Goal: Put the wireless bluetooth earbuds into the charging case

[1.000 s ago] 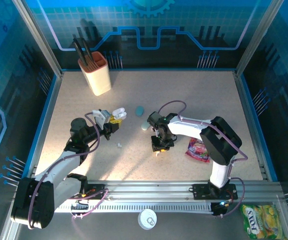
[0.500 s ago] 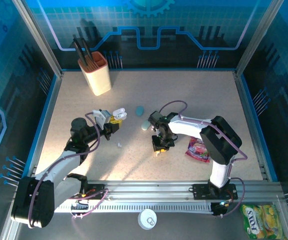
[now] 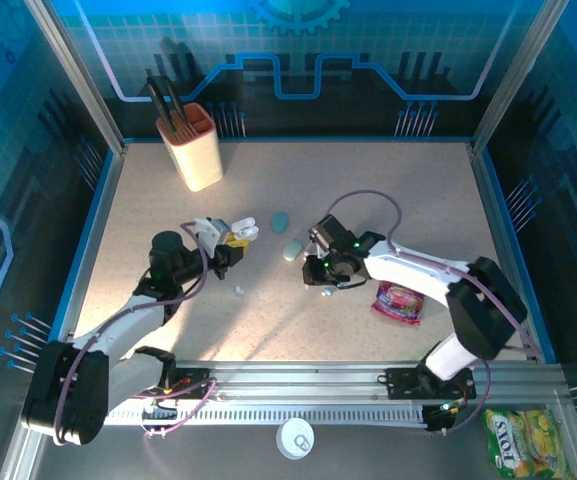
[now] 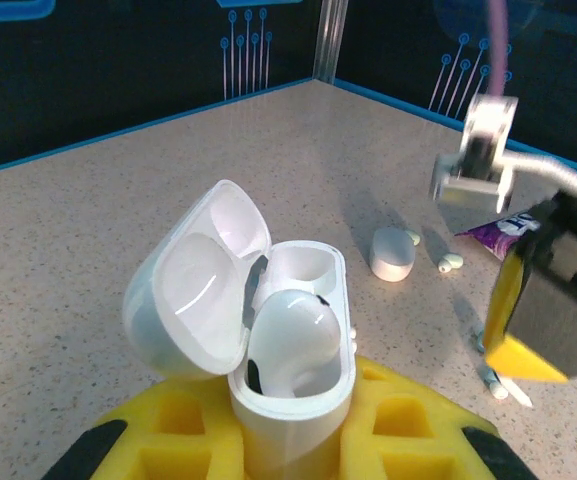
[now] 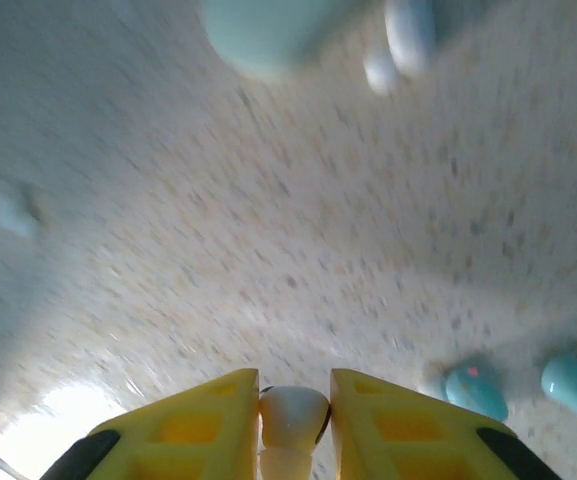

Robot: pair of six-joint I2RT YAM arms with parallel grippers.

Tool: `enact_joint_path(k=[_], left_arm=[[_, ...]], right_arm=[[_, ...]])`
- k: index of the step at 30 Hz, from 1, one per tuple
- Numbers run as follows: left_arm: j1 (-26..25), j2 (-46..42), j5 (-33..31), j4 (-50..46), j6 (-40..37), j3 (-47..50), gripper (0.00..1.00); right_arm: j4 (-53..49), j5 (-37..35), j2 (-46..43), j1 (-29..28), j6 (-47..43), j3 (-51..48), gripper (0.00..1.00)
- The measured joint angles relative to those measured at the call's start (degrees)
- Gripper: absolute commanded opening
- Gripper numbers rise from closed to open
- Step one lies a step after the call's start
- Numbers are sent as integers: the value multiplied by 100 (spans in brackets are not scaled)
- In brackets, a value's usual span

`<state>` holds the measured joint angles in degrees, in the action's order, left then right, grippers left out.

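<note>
On the left of the counter, the left hand is pressed together on the base of a white charging case, whose lid is swung open. In the left wrist view, a seated earbud fills the case's near well, and the far well is bare. A loose white bud lies on the counter near that hand, apart from it. Toward the middle lie a teal pebble case and a paler closed case. Just right of these, the right hand hangs low over the counter, pinching a small white earbud between its yellow pads. Two teal buds lie blurred on the counter near it. Farther right lies a pink packet.
</note>
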<state>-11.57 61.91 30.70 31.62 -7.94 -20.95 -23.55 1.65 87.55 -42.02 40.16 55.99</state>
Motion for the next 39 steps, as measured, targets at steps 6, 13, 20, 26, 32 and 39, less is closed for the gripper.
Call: enact_joint_path(k=[6, 13, 20, 26, 32, 39], left_arm=[[-428, 424, -116, -52, 13, -273, 1], [-807, 949, -133, -50, 48, -535, 0], [-896, 1088, -107, -15, 50, -614, 0], [-907, 1123, -90, 15, 50, -675, 1], [-907, 1158, -90, 83, 55, -678, 1], [-907, 1176, -96, 195, 164, -678, 1]], right_arm=[[1174, -562, -719, 0, -398, -179, 24], [1987, -896, -964, -24, -1132, -160, 24], [2302, -914, -811, -120, -1552, 181, 24], [2483, -890, -496, -260, -1694, 470, 23], [2494, -870, -256, -369, -1714, 501, 23], [2522, -881, -212, -372, -1714, 498, 23]])
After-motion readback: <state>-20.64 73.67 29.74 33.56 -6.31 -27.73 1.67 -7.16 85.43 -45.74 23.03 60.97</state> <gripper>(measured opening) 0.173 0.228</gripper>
